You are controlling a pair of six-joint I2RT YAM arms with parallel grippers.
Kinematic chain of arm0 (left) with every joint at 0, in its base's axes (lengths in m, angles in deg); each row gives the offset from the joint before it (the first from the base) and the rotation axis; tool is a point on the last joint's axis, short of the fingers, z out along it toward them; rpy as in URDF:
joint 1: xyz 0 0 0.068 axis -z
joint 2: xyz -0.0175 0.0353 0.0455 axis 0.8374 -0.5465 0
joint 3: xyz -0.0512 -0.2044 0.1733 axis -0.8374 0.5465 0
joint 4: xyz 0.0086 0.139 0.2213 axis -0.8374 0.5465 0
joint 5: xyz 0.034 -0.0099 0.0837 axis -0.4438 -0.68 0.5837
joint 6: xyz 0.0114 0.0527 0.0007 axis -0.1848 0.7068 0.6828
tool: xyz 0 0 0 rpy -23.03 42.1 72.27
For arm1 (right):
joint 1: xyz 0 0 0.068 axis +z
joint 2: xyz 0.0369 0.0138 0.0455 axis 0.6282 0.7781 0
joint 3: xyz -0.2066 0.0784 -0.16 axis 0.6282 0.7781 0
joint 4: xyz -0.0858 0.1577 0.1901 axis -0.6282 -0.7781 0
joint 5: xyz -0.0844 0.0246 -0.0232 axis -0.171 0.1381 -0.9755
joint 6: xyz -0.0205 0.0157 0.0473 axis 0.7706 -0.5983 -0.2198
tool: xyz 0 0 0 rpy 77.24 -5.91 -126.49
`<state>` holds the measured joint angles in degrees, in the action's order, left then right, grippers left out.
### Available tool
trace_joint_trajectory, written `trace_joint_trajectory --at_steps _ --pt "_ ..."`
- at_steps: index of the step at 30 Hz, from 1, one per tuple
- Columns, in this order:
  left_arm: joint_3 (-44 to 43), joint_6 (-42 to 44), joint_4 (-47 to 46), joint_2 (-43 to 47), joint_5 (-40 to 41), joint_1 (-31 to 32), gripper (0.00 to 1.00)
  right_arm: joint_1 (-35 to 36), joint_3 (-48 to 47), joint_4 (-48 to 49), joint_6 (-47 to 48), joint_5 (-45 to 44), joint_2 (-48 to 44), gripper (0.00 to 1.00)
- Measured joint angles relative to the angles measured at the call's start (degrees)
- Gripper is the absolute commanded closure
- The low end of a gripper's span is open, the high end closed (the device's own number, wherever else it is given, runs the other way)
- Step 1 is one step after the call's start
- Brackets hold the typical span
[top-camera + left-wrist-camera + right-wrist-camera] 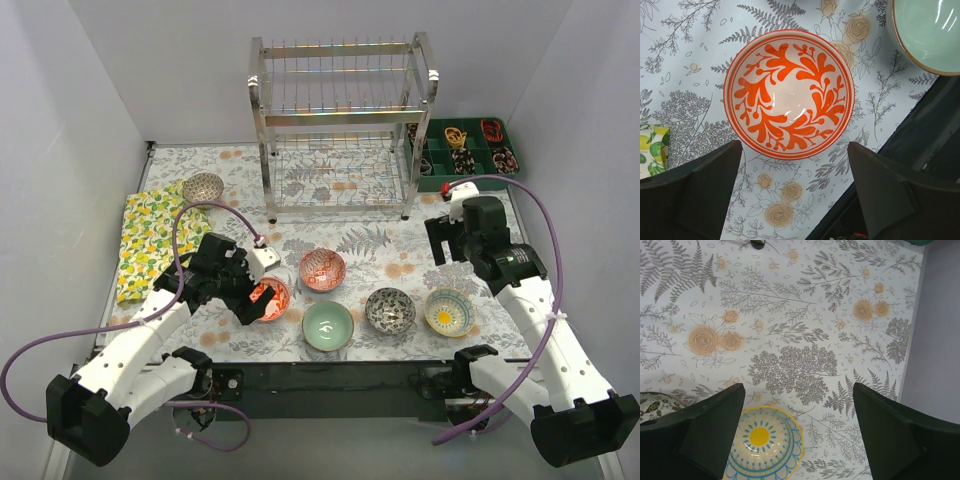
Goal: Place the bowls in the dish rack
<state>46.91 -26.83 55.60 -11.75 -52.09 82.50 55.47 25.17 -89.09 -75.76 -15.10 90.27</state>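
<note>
Black fingers point(695, 195) of the left pincer point(795, 147) filled the bottom of the wrist view, spread wide apart and gripping nothing. The pincer hung right over the orange-red bowl point(789, 94), which sat upright on the table point(400, 245) near the front edge. Just to its right was the pale green bowl point(328, 326), and the pink-red bowl point(323, 269) sat just behind those 2. Further right came the dark grey patterned bowl point(390, 309) and the yellow-centred bowl point(449, 312), side by side, close but apart. Out on its own at the far left was the grey speckled bowl point(203, 186), just beside the far end of a lemon-print cloth point(150, 235). So all 6 bowls were on the table, and the dish rack point(343, 120) stood at the back, well apart from that front row. Over on the other side, the right pincer point(797, 390) hung above the table just behind the yellow-centred bowl, fingers also wide apart, holding nothing. A green compartment tray point(470, 147) sat in the back right corner, beside the rack.
</note>
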Motion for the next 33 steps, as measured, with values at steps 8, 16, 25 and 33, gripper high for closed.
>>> trace_joint_trajectory --at_steps 8,16,25,33 --pt "0.1 1.7 -1.4 -0.4 2.6 0.0 0.10 0.0 -7.4 -7.7 6.7 17.5 3.8 0.12" --pt "1.8 -1.7 -4.8 -0.5 7.8 -0.1 0.09 0.6 -11.1 -7.5 0.5 28.6 15.6 0.23" --pt "-1.5 0.9 -2.4 -3.4 15.5 -1.2 0.08 -5.2 -16.4 -15.7 -4.6 23.5 19.9 0.22" --pt "-0.8 5.1 -5.8 0.8 16.0 -1.2 0.07 -18.6 -23.2 -26.1 9.1 24.4 23.5 0.23"
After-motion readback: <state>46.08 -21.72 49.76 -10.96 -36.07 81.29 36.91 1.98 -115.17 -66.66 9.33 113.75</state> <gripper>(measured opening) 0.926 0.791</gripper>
